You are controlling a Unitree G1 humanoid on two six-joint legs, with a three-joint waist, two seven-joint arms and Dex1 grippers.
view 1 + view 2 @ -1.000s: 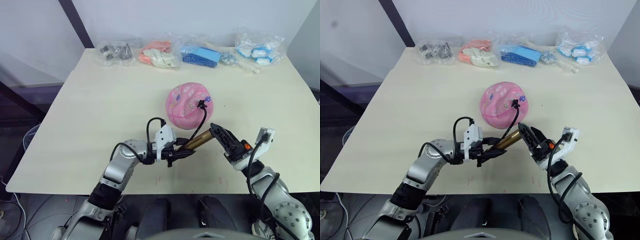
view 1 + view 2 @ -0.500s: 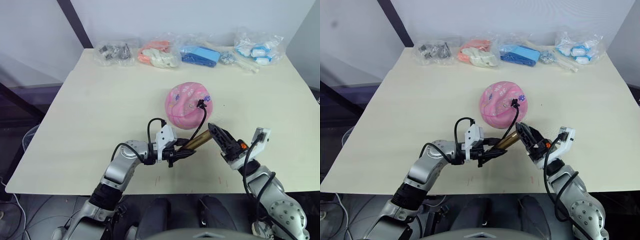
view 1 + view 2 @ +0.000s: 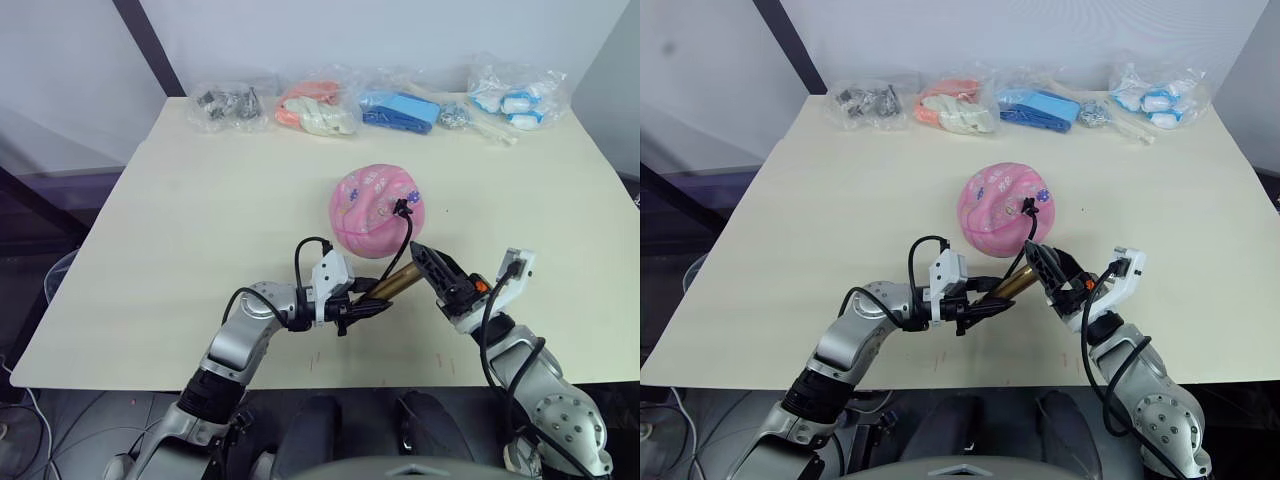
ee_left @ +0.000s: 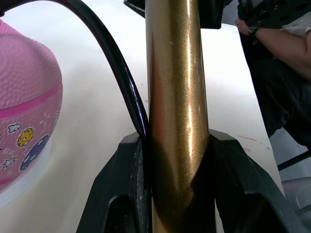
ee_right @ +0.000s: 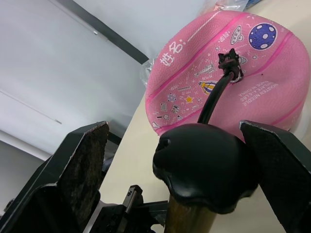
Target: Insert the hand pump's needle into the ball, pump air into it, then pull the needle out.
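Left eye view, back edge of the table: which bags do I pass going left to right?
Bag of dark metal parts → bag of pink and cream items → bag with blue pieces → bag of white and blue items.

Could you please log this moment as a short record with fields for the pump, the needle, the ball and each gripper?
hand pump: bronze barrel lying tilted between the two grippers, near the table's front edge
needle: fitting seated in the ball's top, hose arching back to the pump
ball: pink ball resting on the table, beyond the pump
left gripper: fingers clamped on the barrel's lower end
right gripper: fingers spread open either side of the black handle, not closed on it
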